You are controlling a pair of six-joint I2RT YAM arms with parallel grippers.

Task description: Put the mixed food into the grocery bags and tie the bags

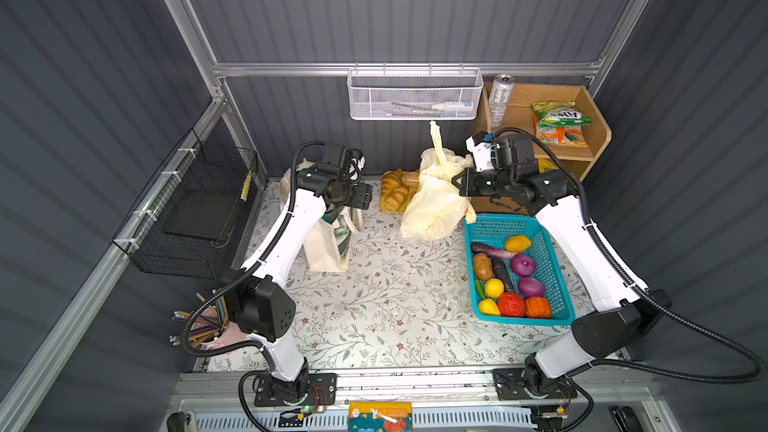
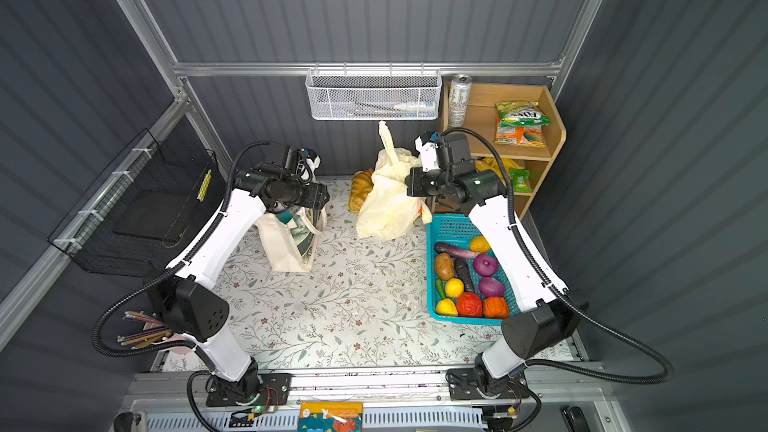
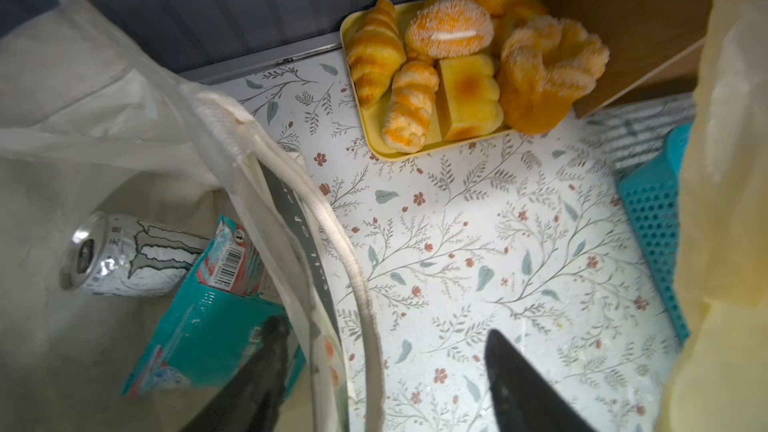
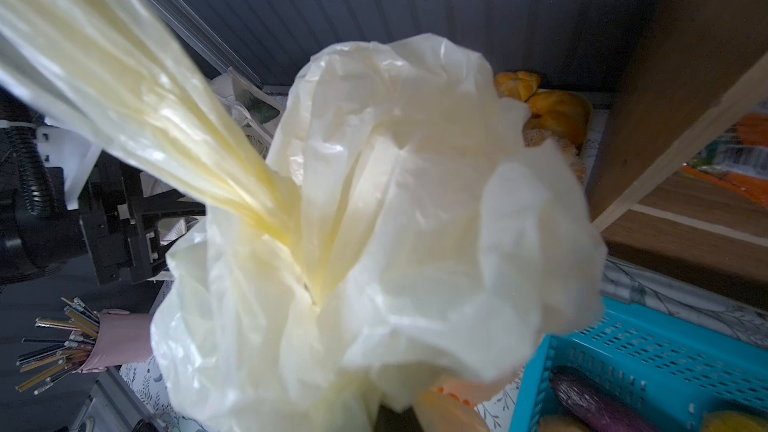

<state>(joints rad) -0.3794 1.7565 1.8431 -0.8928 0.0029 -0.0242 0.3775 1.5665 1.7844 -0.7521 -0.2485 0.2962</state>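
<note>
**Left claw astride the tote's handle**

My left claw [image 3: 386,328] is spread and not yet gripping. One finger [image 3: 266,367] hangs inside the cream canvas tote [image 1: 326,251] and the other over the floral worktop [image 3: 478,243], with the tote's rim and rope handle [image 3: 361,284] running between them. The handle's length lies along the fingers, not across them, so I judge a plain squeeze would pinch it. The tote stands left of centre in both top views, directly under this arm. Inside it lie a silver-white drink can [image 3: 133,255] and a teal snack packet [image 3: 208,326]. My right claw [image 1: 459,187], upper centre, is clenched in the folds of the pale-yellow plastic bag [image 1: 432,209], apparently pinching its film.
</note>
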